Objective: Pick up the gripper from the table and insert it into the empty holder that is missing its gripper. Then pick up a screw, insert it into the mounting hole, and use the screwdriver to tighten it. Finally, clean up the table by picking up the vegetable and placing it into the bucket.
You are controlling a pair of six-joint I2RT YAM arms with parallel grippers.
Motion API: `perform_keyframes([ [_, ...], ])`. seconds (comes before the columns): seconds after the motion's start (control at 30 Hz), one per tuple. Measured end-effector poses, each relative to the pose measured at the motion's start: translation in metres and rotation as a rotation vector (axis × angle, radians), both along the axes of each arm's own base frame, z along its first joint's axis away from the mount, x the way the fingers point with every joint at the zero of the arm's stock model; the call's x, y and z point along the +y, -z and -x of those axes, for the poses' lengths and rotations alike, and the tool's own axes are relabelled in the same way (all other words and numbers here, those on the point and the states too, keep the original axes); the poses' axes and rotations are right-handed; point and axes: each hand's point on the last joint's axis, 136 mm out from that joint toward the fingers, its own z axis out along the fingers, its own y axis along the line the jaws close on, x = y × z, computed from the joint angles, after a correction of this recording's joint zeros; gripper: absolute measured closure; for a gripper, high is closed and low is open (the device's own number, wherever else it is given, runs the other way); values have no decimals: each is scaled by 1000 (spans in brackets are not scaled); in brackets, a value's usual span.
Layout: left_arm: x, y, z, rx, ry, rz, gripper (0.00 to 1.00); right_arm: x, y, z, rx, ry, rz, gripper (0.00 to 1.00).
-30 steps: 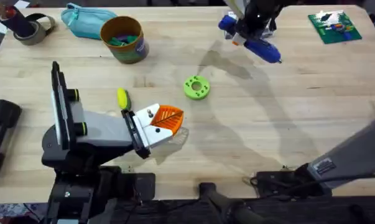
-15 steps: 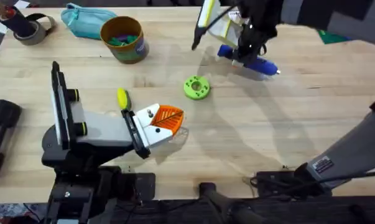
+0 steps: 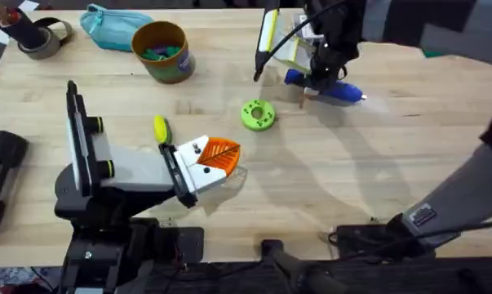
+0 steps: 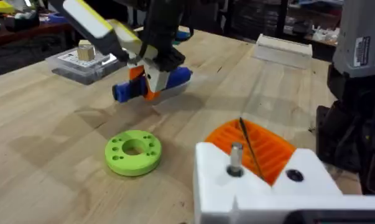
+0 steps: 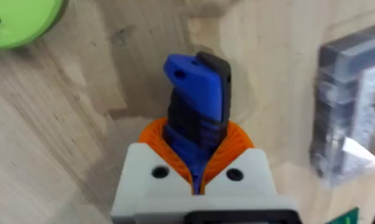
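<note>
Overhead, the orange gripper (image 3: 219,155) already sits in the grey holder (image 3: 135,167) near the tabletop's front-left corner, and the left wrist view shows a screw (image 4: 235,157) standing proud in its white base. The right gripper (image 5: 196,177) is clamped on the blue screwdriver (image 3: 325,87) toward the far edge, so letting go of it looks next. The yellow vegetable (image 3: 161,129) lies beside the holder, with the bucket (image 3: 161,51) waiting near the far-left corner.

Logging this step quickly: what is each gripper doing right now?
Left gripper: closed and still.
Right gripper: closed on the blue screwdriver.
</note>
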Motion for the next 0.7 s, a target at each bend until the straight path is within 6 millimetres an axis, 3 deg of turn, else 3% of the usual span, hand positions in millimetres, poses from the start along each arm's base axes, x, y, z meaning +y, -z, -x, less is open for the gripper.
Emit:
perform_keyframes([
  [0.13,0,0,0,0,0,0,993,-2,19,3,46,1,21,966],
  [0.27,0,0,0,0,-2,0,993,-3,18,2,38,0,31,966],
  [0.3,0,0,0,0,-2,0,993,-3,18,2,38,-1,33,956],
  [0.33,0,0,-1,0,-3,0,993,-3,18,2,37,1,35,885],
  [0.37,0,0,-1,-4,-4,-2,933,-3,17,1,34,5,35,801],
  [0.53,0,0,-1,-3,-4,-2,157,-5,7,-8,-21,82,23,69],
  [0.57,0,0,-1,-1,-4,-1,60,-6,5,-6,-22,114,13,25],
  [0.6,0,0,-1,-1,-4,0,26,-5,2,-4,-23,151,0,11],
  [0.7,1,-2,-2,-15,-11,0,15,0,-18,-4,-76,244,-57,6],
])
